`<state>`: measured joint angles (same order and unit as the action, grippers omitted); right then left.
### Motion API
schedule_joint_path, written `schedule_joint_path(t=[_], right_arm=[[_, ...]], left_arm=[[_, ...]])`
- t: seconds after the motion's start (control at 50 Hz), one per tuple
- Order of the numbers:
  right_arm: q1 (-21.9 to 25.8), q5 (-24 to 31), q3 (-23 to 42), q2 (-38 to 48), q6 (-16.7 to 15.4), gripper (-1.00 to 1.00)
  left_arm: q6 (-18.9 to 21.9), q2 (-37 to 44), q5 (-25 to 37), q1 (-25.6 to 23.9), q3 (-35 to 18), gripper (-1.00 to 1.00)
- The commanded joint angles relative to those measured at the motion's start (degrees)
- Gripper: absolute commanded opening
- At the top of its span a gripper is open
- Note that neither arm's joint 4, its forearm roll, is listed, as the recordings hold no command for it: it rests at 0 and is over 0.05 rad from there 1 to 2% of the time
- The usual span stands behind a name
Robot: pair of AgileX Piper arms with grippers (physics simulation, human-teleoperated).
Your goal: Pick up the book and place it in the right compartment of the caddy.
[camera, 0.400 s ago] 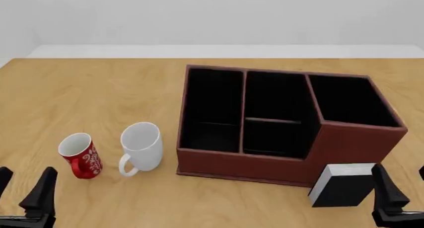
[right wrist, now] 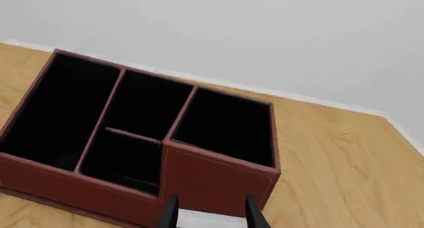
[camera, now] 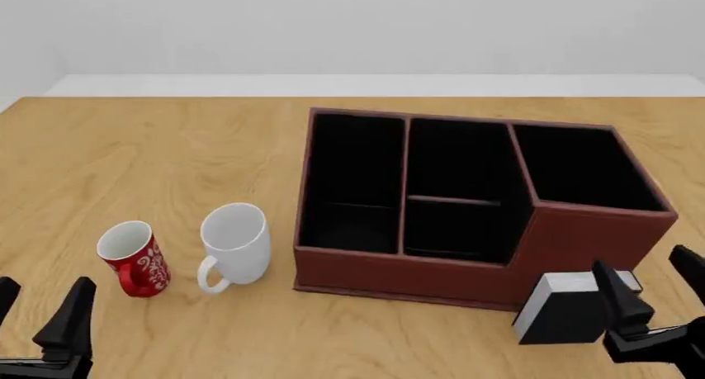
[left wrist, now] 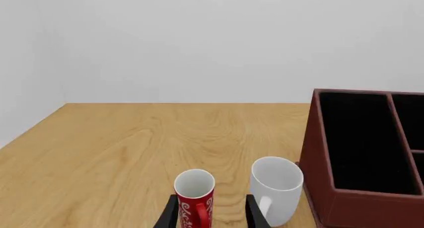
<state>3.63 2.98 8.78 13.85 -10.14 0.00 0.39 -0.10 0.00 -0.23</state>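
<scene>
We find the book (camera: 564,310) standing on the table (camera: 165,148) just in front of the caddy (camera: 418,276), below the tall front wall of the right compartment (camera: 584,168), its white page edge turned up. That spot puts it directly under its destination, so we judge the lift will be short: up over the tall wall, then down into the black-lined section.

The right gripper (camera: 645,300) sits low beside the book with its fingers spread apart and nothing between them; one finger overlaps the book's right end in the front view, though we cannot tell whether it touches. In the right wrist view the fingers frame the pale page edge (right wrist: 208,219), which suggests the arm is lined up to straddle the book (the grasp itself is not yet made).

The left gripper (camera: 44,313) hangs released near the table's front edge, its fingers framing the red mug (camera: 132,257), with the white mug (camera: 234,243) beside it and well apart from the book. We judge it idle for this task
</scene>
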Motion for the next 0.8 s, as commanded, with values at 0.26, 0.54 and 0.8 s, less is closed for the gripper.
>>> schedule_joint_path(t=[0.26,0.54,0.8], right_arm=[[10.44,13.99,14.46,15.39,-16.97,1.00],[12.41,25.14,23.99,22.54,-26.97,1.00],[16.88,35.56,30.62,27.69,-33.95,1.00]], left_arm=[[0.01,0.03,-0.01,0.00,-0.02,1.00],[-0.01,0.03,-0.01,0.00,-0.02,1.00],[-0.03,0.04,-0.01,0.00,-0.02,1.00]])
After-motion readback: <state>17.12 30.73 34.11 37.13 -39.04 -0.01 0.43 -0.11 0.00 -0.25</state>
